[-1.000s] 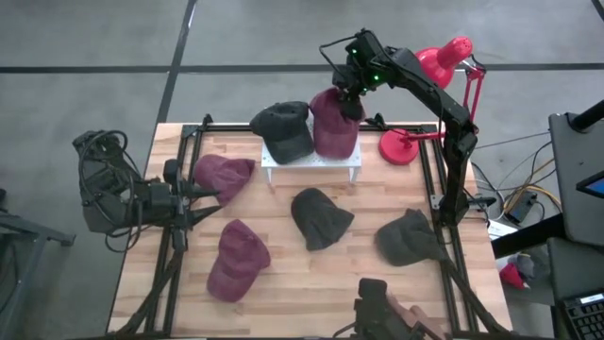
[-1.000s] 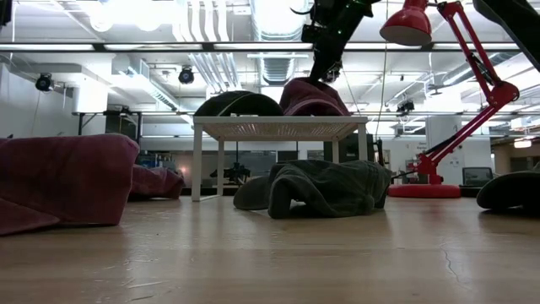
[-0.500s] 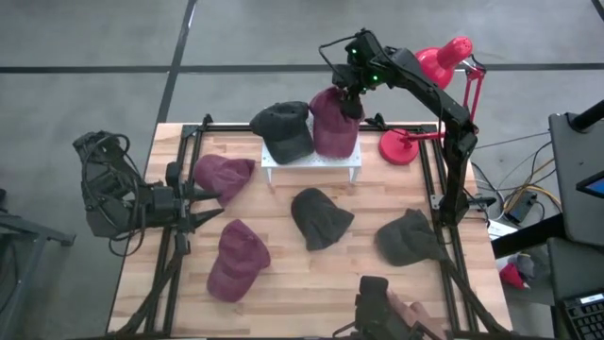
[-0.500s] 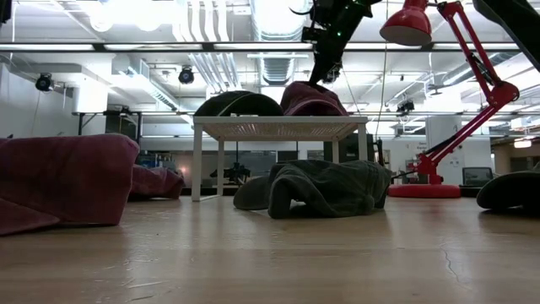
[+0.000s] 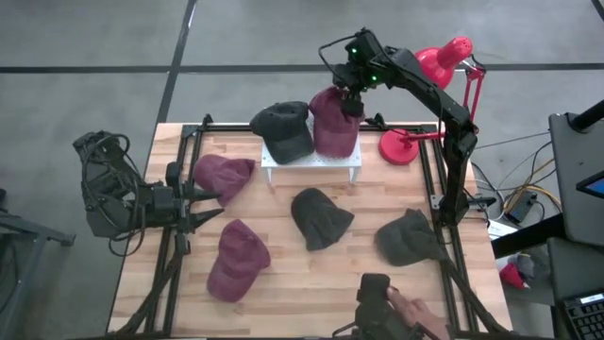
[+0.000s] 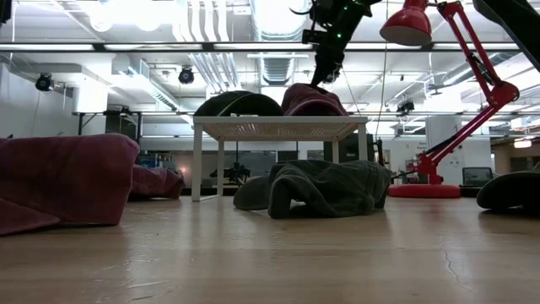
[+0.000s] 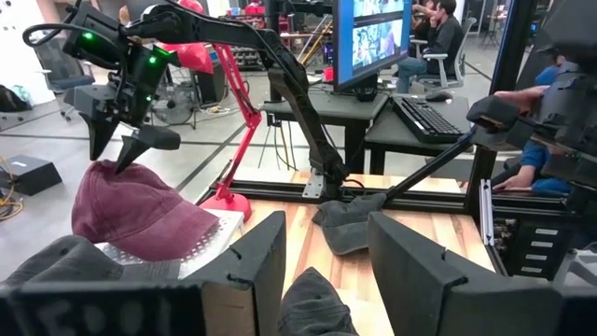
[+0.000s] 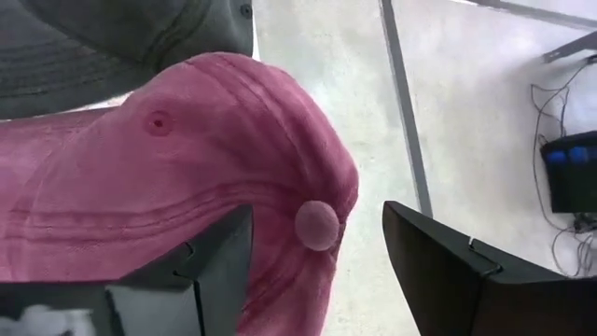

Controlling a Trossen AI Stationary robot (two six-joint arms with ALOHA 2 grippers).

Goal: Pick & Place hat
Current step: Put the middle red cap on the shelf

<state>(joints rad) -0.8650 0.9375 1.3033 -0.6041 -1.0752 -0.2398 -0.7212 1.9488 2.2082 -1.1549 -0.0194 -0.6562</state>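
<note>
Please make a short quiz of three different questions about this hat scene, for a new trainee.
1. True or false: the maroon cap lies on the white rack.
2. Which gripper is at that cap: A left gripper, B right gripper?
3. Fill in: the right gripper's jaws stand ____ around the cap's top.

Key: 1 true; 2 B; 3 open.

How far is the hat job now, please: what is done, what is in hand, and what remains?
Looks done: a dark hat and a maroon hat lie on the white rack. In hand: the right gripper hangs at the maroon hat's crown with fingers apart, apparently letting go. Left: two maroon hats and two dark hats lie on the table; the left gripper waits at the left edge.
</note>
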